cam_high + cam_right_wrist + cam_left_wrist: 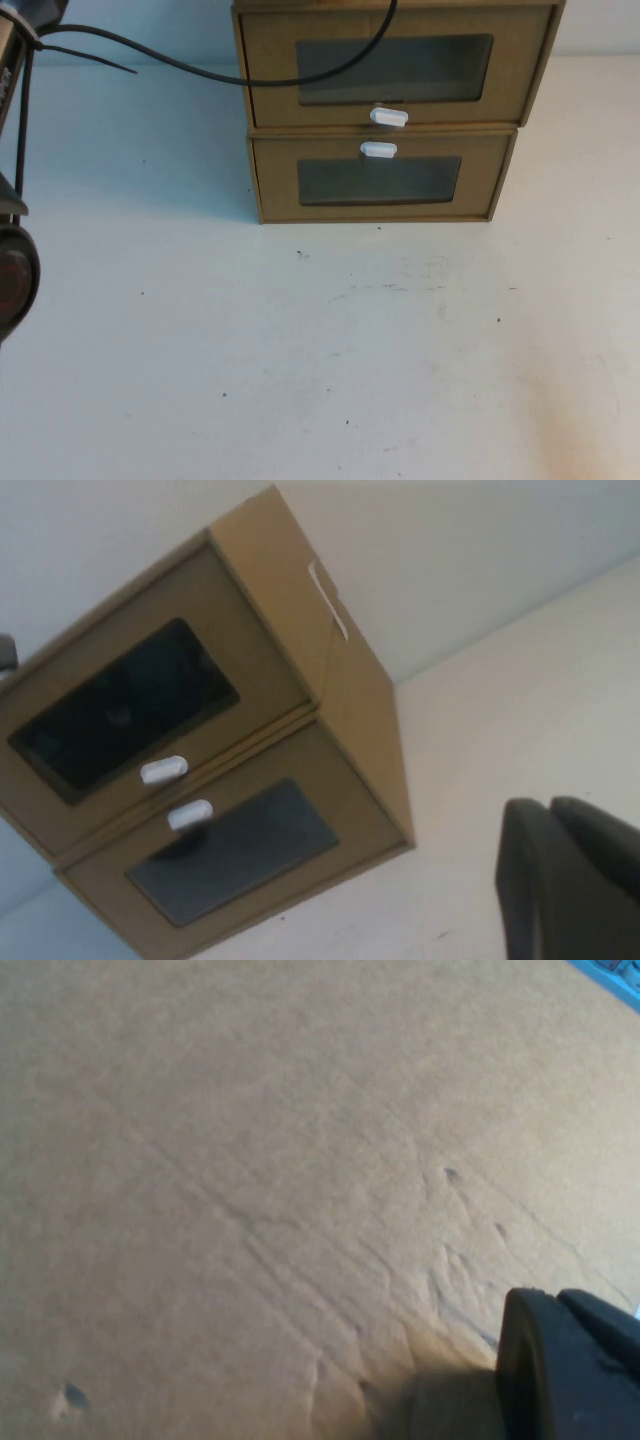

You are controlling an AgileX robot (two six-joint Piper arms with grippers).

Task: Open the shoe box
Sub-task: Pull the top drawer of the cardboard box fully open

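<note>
Left wrist view: left fingers [555, 1355] at shoebox [250, 1160] (right fingers [545, 875] apart)

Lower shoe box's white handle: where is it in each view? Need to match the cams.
High: lower handle sits directly under the upper handle, above the lower window.
Left wrist: not in it; only cardboard close by the left gripper.
Right wrist: lower handle next to the upper handle, apart from the shut right gripper.
Shared landmark: the upper handle, in the high and right wrist views only.
</note>
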